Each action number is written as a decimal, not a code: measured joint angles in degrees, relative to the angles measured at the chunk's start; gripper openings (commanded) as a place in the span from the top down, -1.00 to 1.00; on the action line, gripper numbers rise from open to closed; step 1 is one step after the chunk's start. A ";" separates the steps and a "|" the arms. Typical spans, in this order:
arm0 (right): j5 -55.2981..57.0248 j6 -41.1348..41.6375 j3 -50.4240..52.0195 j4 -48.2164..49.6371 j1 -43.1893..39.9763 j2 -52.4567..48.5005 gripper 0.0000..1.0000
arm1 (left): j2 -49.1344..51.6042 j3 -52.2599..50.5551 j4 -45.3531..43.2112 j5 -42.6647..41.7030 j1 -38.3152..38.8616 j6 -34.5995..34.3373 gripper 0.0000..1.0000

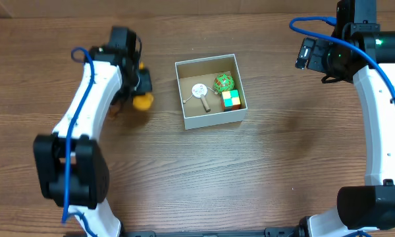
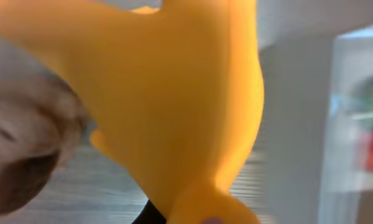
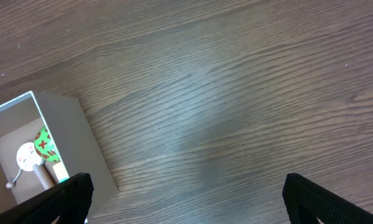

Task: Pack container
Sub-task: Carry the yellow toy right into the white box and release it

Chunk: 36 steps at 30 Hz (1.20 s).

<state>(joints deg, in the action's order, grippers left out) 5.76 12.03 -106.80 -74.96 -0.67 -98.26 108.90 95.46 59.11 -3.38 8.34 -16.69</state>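
The container (image 1: 186, 112), a square white-walled box with a brown inside, stands at the table's centre. It holds a white rattle (image 1: 200, 91), a green ball (image 1: 223, 82) and a colourful cube (image 1: 231, 99). My left gripper (image 1: 142, 87) is just left of the container, shut on a yellow toy duck (image 1: 143, 101). The duck (image 2: 174, 93) fills the blurred left wrist view and hides the fingers; the container's white wall (image 2: 298, 124) is at the right. My right gripper (image 1: 308, 54) is open and empty, far right of the container. In the right wrist view its fingers (image 3: 186, 202) spread wide over bare wood, with the container's corner (image 3: 68, 134) at the left.
The table is brown wood (image 1: 184, 178). A blue cable (image 1: 309, 23) loops off the right arm at the far right. The left arm's white link (image 1: 92, 92) stretches along the left side.
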 measured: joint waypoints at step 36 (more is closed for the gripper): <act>0.00 -0.04 0.00 -0.04 0.00 0.00 -1.00 | 11.17 10.86 2.82 17.62 25.51 -10.16 0.59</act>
<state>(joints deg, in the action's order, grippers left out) 5.76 11.99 -106.80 -75.00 -0.67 -98.26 120.07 106.32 61.93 14.24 33.85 -26.85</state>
